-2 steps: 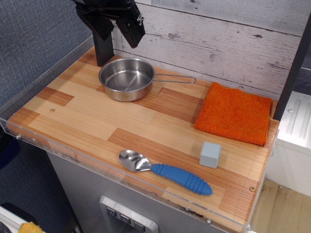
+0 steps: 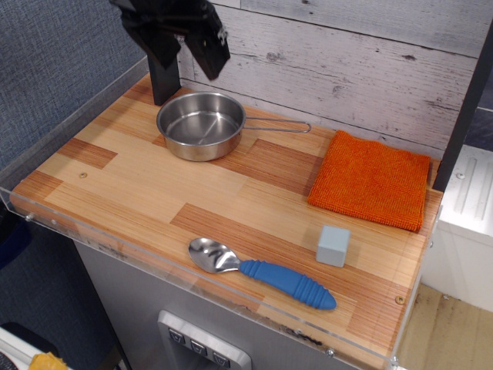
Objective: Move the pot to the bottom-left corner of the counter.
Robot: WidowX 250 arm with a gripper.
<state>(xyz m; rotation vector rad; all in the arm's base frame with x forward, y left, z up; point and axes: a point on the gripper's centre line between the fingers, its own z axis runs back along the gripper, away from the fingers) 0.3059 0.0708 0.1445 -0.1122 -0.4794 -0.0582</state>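
Gripper (image 2: 187, 55) nudged slightly down above pot (image 2: 201, 125), fingers (image 2: 210, 55) spread, pot unmoved on counter (image 2: 146, 185)

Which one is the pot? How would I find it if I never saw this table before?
Start at the wooden counter and look to its back edge by the grey plank wall. Right under the black gripper sits the pot. It is round, shiny and empty with a thin wire handle, unlike the blue-handled spoon near the front.

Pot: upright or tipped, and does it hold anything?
Upright and empty. The pot sits flat on the counter, its bare shiny bottom showing, its handle lying level toward the cloth.
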